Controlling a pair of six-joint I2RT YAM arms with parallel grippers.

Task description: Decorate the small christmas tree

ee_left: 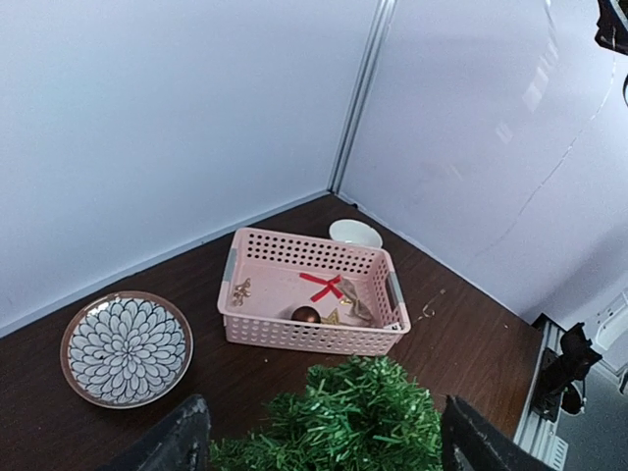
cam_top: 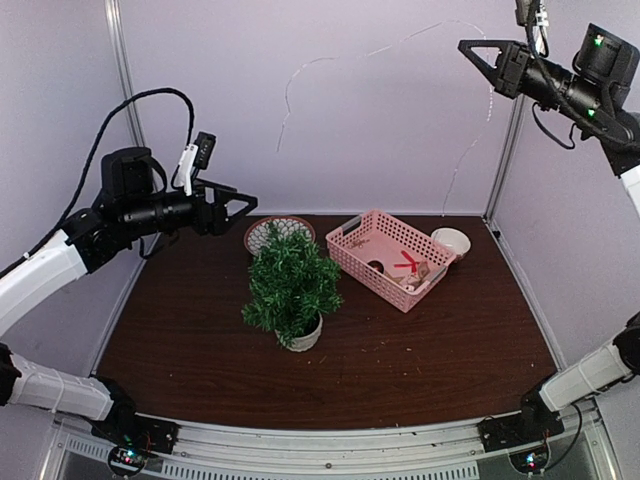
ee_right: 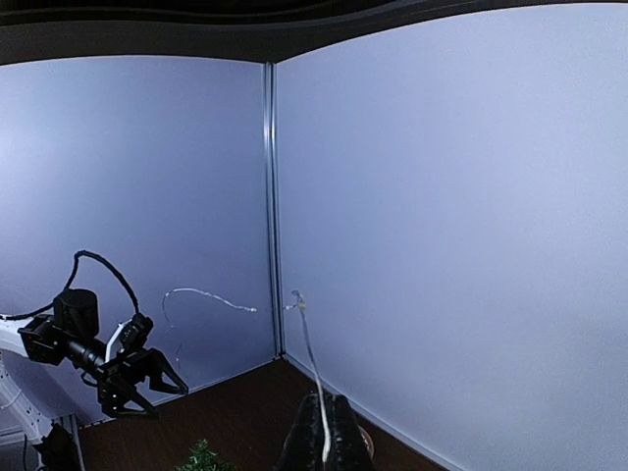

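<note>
The small christmas tree (cam_top: 290, 280) stands in its whitish pot (cam_top: 305, 336) at the table's middle; its top shows in the left wrist view (ee_left: 358, 417). My left gripper (cam_top: 250, 205) is open and empty, held in the air left of and above the tree, its fingers (ee_left: 182, 442) either side of the treetop in its own view. My right gripper (cam_top: 465, 45) is raised high at the back right, shut on a thin whitish light strand (ee_right: 310, 343). The strand arcs through the air in front of the back wall (cam_top: 410, 37).
A pink basket (cam_top: 390, 258) right of the tree holds a red ribbon (ee_left: 324, 286), a brown ball (ee_left: 306, 314) and small gold ornaments. A patterned plate (cam_top: 268, 232) lies behind the tree. A white bowl (cam_top: 451, 241) sits behind the basket.
</note>
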